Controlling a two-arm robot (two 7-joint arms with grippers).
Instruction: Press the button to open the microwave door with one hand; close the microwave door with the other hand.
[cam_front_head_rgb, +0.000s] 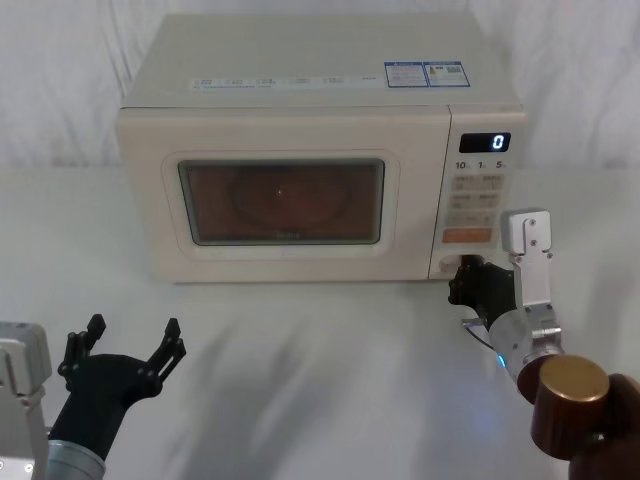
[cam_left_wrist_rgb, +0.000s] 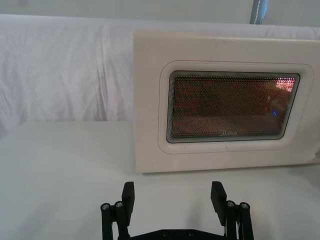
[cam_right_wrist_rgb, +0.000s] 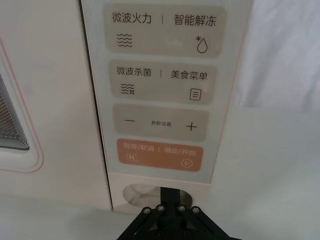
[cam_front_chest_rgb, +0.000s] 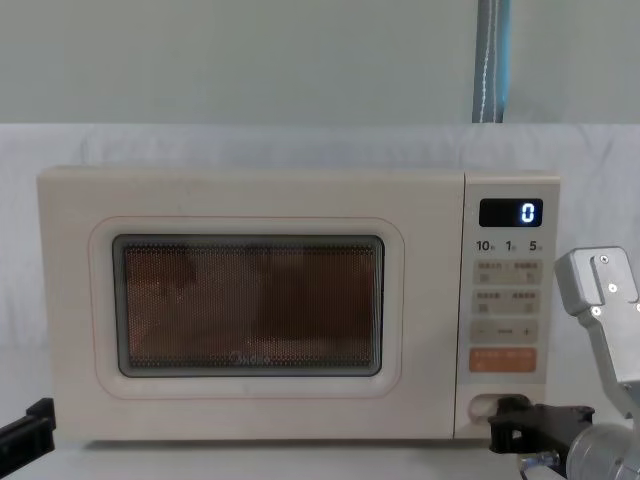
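The cream microwave stands at the back of the table with the microwave door (cam_front_head_rgb: 280, 150) flush against its body, also seen in the left wrist view (cam_left_wrist_rgb: 150, 100) and chest view (cam_front_chest_rgb: 250, 410). Below the orange keys sits the button (cam_right_wrist_rgb: 134, 195), low on the control panel (cam_front_chest_rgb: 478, 404). My right gripper (cam_right_wrist_rgb: 170, 192) is shut, its joined black tips resting against the button's right half. My left gripper (cam_front_head_rgb: 125, 340) hovers open over the table at the near left, well in front of the door, with nothing between its fingers (cam_left_wrist_rgb: 172, 197).
The control panel carries a display reading 0 (cam_front_head_rgb: 485, 142), beige labelled keys (cam_right_wrist_rgb: 160, 75) and an orange key pair (cam_right_wrist_rgb: 160, 154). White cloth (cam_front_head_rgb: 320, 400) covers the table and hangs behind the microwave. A grey pole (cam_front_chest_rgb: 487, 60) rises behind.
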